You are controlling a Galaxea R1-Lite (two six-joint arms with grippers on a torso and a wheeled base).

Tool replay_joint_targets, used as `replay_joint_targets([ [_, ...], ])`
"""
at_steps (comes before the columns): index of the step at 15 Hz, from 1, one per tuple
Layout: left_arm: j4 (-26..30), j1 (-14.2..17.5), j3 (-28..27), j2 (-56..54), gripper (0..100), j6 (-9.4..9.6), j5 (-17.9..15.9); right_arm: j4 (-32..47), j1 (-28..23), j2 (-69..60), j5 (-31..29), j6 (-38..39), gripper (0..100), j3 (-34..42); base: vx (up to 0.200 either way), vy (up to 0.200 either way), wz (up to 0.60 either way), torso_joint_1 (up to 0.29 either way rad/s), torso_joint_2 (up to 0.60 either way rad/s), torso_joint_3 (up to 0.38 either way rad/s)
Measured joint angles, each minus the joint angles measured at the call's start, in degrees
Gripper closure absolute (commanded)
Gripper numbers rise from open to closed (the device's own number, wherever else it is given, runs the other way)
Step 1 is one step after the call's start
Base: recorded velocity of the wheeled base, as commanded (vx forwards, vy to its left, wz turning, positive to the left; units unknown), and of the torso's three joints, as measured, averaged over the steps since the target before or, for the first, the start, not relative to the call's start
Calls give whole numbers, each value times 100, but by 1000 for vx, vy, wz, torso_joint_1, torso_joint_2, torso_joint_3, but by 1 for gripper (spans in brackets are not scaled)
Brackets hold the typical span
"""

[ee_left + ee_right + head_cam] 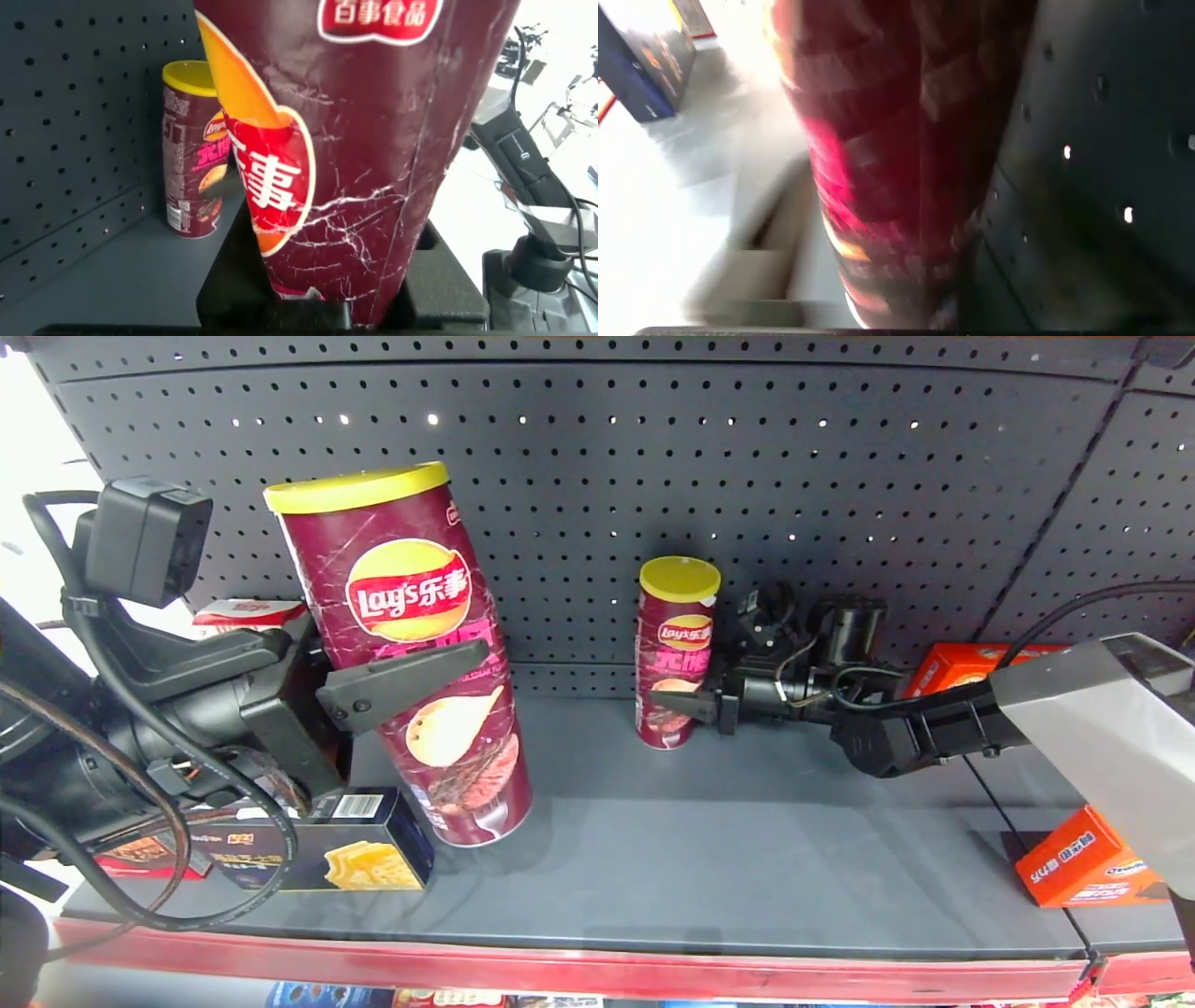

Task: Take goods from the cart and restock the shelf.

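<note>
Maroon with a yellow lid, the tall can point(373, 532) is clamped in the left gripper point(403, 665). It is tilted, with its base down at the grey shelf point(709, 859); I cannot tell if it touches. The right gripper point(683, 702) is at a smaller can point(674, 635) of the same colours, which stands upright near the dark pegboard point(747, 476); whether it grips cannot be told. Both cans carry a red-and-yellow logo and a chip picture. A red strip point(560, 973) edges the shelf. A dark blue cracker box point(345, 854) lies just beside the tall can. Two orange boxes sit on the right, one at the front point(1083, 859) and one at the back point(962, 665).
</note>
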Motion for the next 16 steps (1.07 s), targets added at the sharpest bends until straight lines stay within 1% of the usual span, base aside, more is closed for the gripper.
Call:
replay_joint_targets([
  [5,2,-2,9,35,100,7,0,-30,6,-5,7,2,100,77,0,0,0,0,0,0],
  [7,2,1,9,37,100,10,0,-44,15,-99,-61,2,100,207,0,0,0,0,0,0],
  [10,-6,6,72,26,100,11,2,-68,160,-391,-258,57,100,524,0,0,0,0,0,0],
  [13,-6,6,144,6,100,10,2,-207,351,-840,-375,84,100,1067,0,0,0,0,0,0],
  [16,-6,28,165,-13,100,11,2,-644,605,-1395,-538,87,100,2024,0,0,0,0,0,0],
])
